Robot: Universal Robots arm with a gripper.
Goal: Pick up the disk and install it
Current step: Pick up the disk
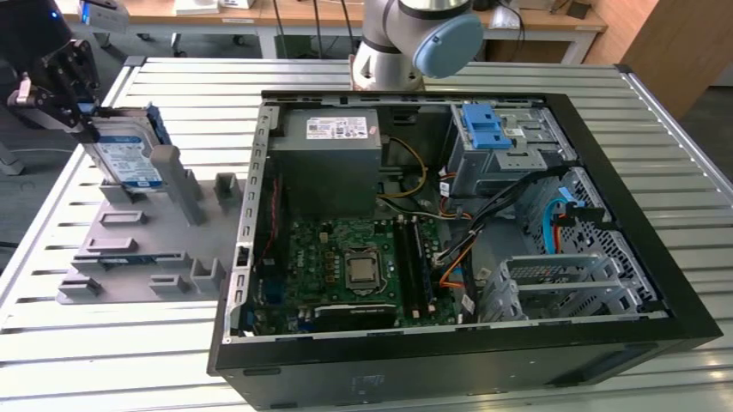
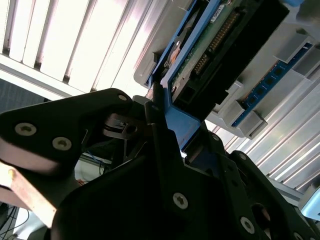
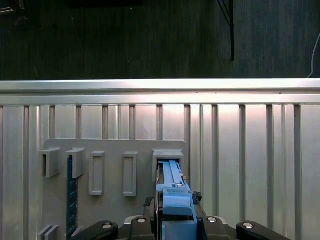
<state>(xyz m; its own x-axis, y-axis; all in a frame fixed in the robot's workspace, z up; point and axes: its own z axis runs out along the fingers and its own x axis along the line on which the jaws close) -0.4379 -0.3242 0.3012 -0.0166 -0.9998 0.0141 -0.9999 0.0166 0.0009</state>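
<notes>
Status, going from the exterior view's left to right: the end effector (image 1: 82,123) is at the far left edge of the surface (image 1: 115,360), closed on the disk (image 1: 124,159), gripping the upper end of its blue carrier frame (image 1: 161,130)

In the second wrist view one finger (image 2: 156,120) sits flat against the frame, with the disk (image 2: 212,52) board-side up beyond it. In the first wrist view the blue carrier frame (image 3: 172,182) runs straight out from between the jaws into a slot of the grey fixture (image 3: 115,150)

So the disk stands upright with its lower end in the back slot of the grey fixture (image 1: 137,257). It has not cleared the slot. Our read: grasp made, lift-out not done

Further right, the open PC case (image 1: 458,360) lies on its side on the surface, well apart from the disk. Inside it, the power supply (image 1: 335,150) is at the back and the motherboard (image 1: 349,262) is in front of that. The grey drive cage (image 1: 521,150) sits at the back right with the blue latch (image 1: 487,130) on top

The disk is over at the fixture, not in the case, so the carry-over and the install are both not yet done. We put the job at an early stage: pick in hand, everything at the case end left
</notes>
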